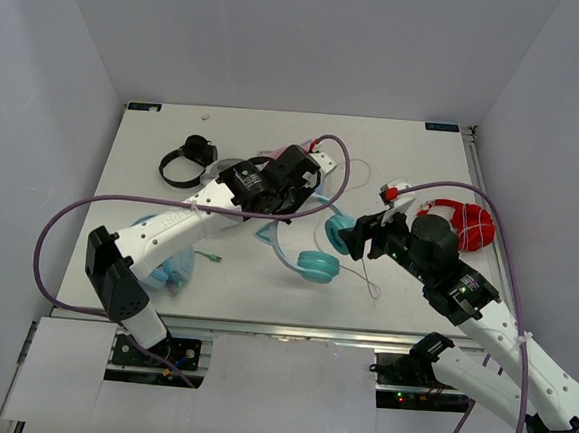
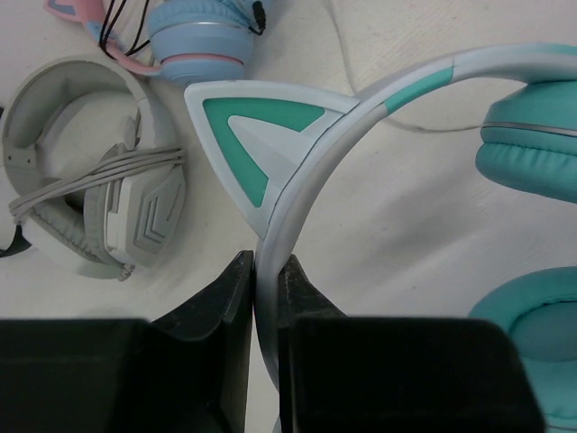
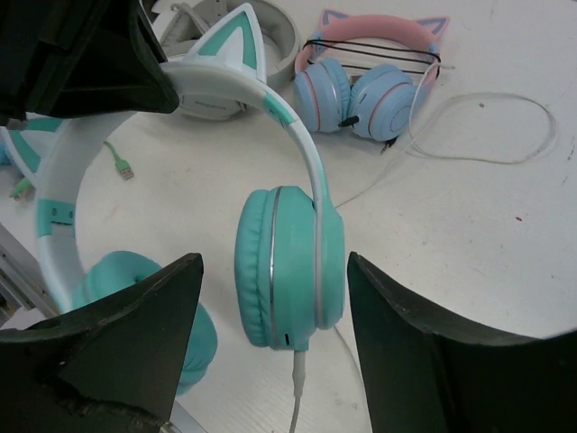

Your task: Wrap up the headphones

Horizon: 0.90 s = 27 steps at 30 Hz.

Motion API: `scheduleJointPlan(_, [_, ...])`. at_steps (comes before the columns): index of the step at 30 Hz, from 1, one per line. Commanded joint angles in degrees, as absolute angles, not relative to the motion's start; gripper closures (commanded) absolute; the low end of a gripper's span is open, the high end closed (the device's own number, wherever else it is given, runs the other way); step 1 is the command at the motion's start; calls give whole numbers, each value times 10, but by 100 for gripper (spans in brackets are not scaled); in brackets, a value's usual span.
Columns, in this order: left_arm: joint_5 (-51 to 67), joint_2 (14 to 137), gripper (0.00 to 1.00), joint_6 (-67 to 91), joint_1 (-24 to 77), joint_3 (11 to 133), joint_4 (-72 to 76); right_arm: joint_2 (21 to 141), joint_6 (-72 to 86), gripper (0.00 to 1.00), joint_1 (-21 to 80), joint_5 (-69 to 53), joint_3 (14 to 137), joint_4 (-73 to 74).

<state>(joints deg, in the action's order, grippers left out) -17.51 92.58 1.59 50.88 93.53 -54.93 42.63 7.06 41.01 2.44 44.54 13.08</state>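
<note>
The headphones (image 1: 318, 266) have teal ear cups and a white headband (image 2: 311, 176) with a teal cat ear (image 2: 248, 135), and they are at mid-table. My left gripper (image 2: 268, 271) is shut on the headband just below that cat ear; in the top view the left gripper (image 1: 282, 208) reaches in from the left. My right gripper (image 3: 272, 260) is open, its two fingers standing either side of one upright ear cup (image 3: 288, 271) without touching it. In the top view the right gripper (image 1: 361, 238) is beside that cup (image 1: 341, 231). A thin white cable (image 3: 298, 383) leaves the cup's underside.
A blue-cupped pair with a pink band (image 3: 370, 81) lies behind. A grey headset (image 2: 99, 198) lies near the left gripper. Black headphones (image 1: 186, 161) are at back left, a red pair (image 1: 469, 226) at right, a light-blue pair (image 1: 170, 267) at front left.
</note>
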Motion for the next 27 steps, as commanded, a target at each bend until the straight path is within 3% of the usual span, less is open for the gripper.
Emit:
scheduleJointPlan(1, [-313, 870, 100, 60, 511, 984, -580, 401, 63, 16, 414, -31, 436, 55])
scheduleJointPlan(5, [-330, 828, 100, 78, 511, 1007, -604, 402, 49, 10, 413, -98, 436, 28])
scheduleJointPlan(18, [-306, 662, 100, 118, 511, 1041, -581, 339, -67, 12, 413, -104, 325, -168])
scheduleJointPlan(27, [-243, 561, 100, 145, 511, 1017, -527, 399, -27, 27, 413, -214, 236, -330])
